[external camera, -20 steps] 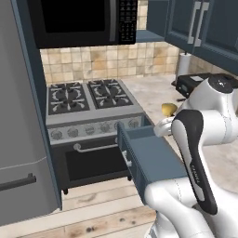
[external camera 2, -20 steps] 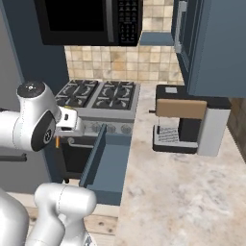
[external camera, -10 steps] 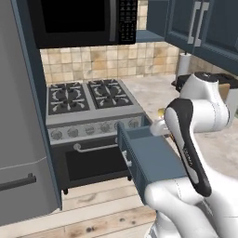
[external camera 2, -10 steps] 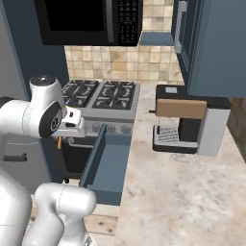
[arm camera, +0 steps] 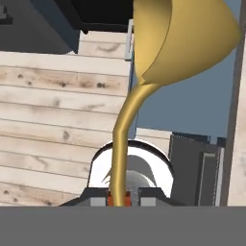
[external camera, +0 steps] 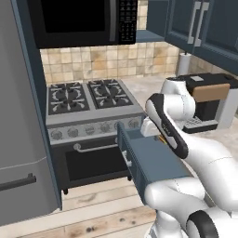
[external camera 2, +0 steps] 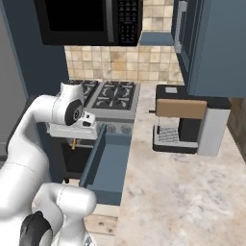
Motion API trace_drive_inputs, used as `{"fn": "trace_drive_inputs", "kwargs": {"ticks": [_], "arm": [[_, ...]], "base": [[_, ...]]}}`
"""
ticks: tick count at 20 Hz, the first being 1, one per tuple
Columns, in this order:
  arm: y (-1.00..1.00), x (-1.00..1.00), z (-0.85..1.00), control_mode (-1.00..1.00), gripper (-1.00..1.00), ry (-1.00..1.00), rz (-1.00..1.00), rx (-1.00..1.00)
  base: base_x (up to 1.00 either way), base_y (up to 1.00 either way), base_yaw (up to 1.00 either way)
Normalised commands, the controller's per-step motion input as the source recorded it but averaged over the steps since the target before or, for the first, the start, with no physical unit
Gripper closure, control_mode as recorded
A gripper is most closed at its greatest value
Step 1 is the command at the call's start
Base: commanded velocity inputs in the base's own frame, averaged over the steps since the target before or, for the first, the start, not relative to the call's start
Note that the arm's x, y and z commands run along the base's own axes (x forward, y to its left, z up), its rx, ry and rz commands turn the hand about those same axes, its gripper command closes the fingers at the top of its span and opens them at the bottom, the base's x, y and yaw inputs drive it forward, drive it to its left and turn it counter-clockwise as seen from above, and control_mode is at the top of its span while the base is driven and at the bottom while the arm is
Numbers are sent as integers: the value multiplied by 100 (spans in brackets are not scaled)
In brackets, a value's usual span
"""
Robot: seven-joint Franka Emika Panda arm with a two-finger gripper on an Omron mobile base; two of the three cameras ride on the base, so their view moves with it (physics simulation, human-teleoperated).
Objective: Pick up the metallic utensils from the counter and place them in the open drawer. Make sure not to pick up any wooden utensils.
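Note:
My gripper (arm camera: 119, 198) is shut on the handle of a shiny golden-yellow spoon (arm camera: 182, 38), one of the metallic utensils. The spoon's round bowl points away from the hand. Under the bowl lies the slate-blue inside of the open drawer (arm camera: 192, 105), while the handle hangs over the plank floor. In the right base view the gripper (external camera 2: 74, 138) hovers at the drawer's (external camera 2: 110, 161) left side with the spoon (external camera 2: 74, 143) hanging below it. The arm bends over the drawer (external camera: 153, 160) in the left base view. The beige counter (external camera 2: 168, 192) runs to the right. The wooden utensils are out of view.
A stove (external camera: 88, 100) with its oven door stands left of the drawer, under a microwave (external camera: 79, 21). A coffee machine (external camera 2: 187, 122) sits on the counter at the back. A grey fridge (external camera: 18, 139) fills the far left. Wooden floor (arm camera: 57, 96) lies below.
The arm has reached forward and lowered toward the drawer, carrying the golden spoon. The gripper has stayed shut.

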Motion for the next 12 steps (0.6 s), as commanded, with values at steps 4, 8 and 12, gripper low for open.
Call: {"fn": "trace_drive_inputs", "kwargs": {"ticks": [4,8,12], "arm": [[-9,38,-59,-100,100,-27,0,5],[-2,27,-64,-100,100,-28,0,10],[0,24,-66,-100,100,-22,0,12]], "base": [[0,0,0],[0,0,0],[0,0,0]]}}
